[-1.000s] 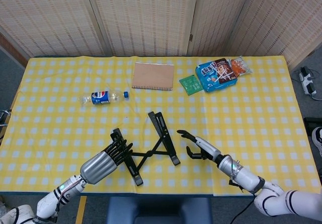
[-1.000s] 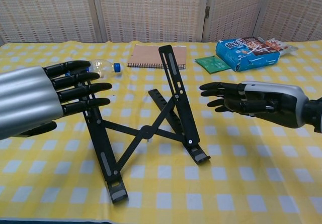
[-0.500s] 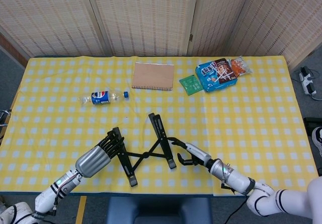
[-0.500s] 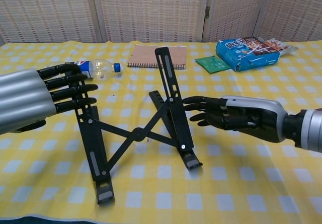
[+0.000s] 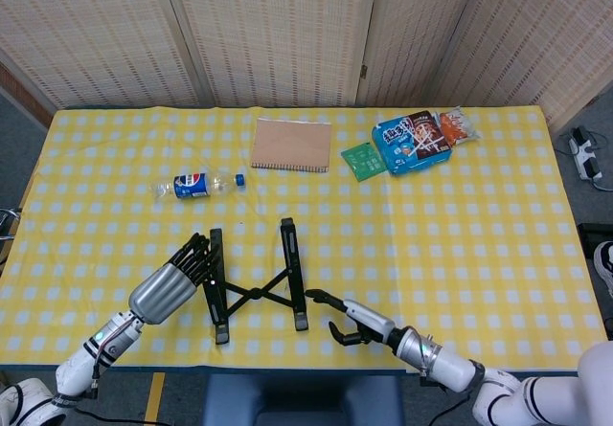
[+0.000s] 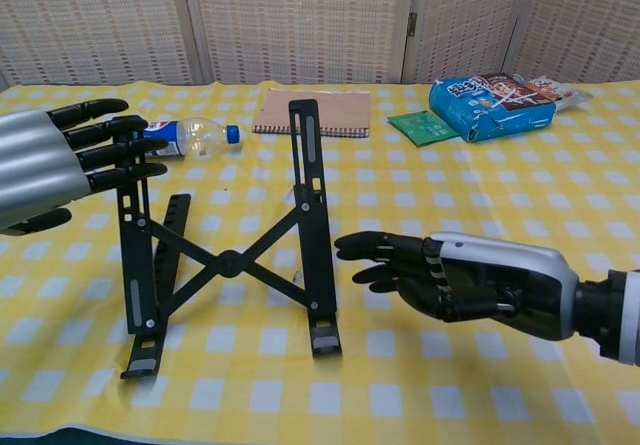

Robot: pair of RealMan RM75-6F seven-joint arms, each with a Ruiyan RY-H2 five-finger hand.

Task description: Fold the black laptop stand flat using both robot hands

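Near the front table edge: black laptop stand (image 5: 254,287), upright on the yellow check cloth (image 5: 498,215), two rails joined by a crossed brace, not folded yet.
Stand shape: rails roughly parallel with a gap between them, tops tilted up and away in the chest view, feet down on the cloth.
Left hand (image 6: 75,155): fingers straight and a bit apart, holding nothing, laid flat against the outer side of the left rail near its top; looks like contact, can't swear to it.
Right hand (image 6: 425,265): also spread and holding nothing, palm facing the right rail, fingertips just beside it, seemingly a sliver apart in the chest view.
Step in hand: lining up both palms on the outside of the rails, turning the stand square and sliding it left, guessing about halfway.
Next move: probably push the rails toward each other so the brace scissors shut, then lay the whole thing down flat; needs even pressure from both sides or it'll just slide.
Watch out: feet skating on the cloth, stand tipping over backward.
Background stuff: bottle (image 5: 196,185), notebook (image 5: 291,145), snack bag (image 5: 412,142), all well apart from the action.
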